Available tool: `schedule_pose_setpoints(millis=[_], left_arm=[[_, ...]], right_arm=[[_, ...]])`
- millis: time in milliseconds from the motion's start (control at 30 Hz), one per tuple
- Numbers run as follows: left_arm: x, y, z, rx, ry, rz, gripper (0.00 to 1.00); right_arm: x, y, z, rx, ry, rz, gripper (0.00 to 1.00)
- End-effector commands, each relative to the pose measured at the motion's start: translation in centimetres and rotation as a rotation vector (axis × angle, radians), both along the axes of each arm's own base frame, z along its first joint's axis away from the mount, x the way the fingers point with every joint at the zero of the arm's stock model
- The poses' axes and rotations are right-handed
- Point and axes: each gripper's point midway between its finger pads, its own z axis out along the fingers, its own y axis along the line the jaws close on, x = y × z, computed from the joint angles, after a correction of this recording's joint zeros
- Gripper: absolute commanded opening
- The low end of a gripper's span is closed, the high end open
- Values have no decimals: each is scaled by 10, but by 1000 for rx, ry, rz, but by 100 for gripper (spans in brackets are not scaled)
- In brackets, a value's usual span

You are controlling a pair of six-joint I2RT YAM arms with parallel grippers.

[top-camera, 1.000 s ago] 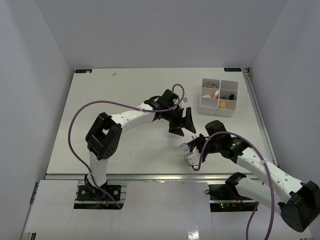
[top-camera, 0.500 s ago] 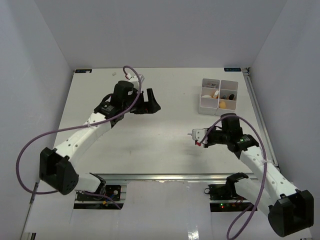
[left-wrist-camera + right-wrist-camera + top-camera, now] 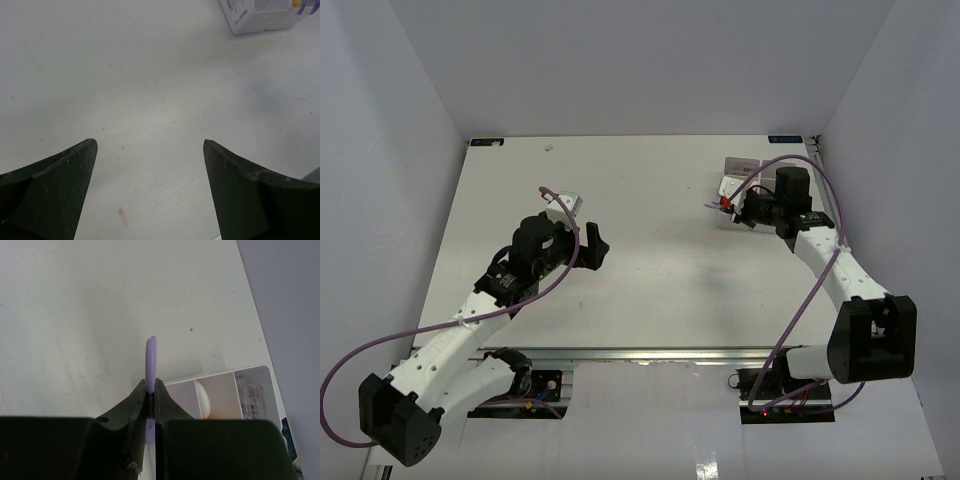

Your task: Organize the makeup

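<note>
Nearest, the left gripper (image 3: 150, 144) hung wide open over the bare table (image 3: 125, 75), holding nothing. Farther off, toward the right rear, the right gripper (image 3: 151, 386) was pinched tight on a thin lilac piece (image 3: 151, 352), seen edge-on at the edge of the white box (image 3: 215, 376). One compartment held a white egg-shaped sponge (image 3: 202, 399); the next held a clear item (image 3: 250, 395).

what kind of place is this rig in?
Probably a lab robot cell: white table enclosed by plain white walls, with left arm and right arm bolted at its near edge.
</note>
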Motion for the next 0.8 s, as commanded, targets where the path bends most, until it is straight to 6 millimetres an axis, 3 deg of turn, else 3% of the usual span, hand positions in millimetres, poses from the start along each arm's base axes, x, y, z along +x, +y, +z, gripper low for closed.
schedule_pose_setpoints(millis=[0,767], left_arm=[[4,3,25,-26,-99,13,98],[0,-4,20,-33,-79,-29,98]], right_arm=[[26,-6,21,24,-58,0,8],[82,-16,0,140,25,-113,8]])
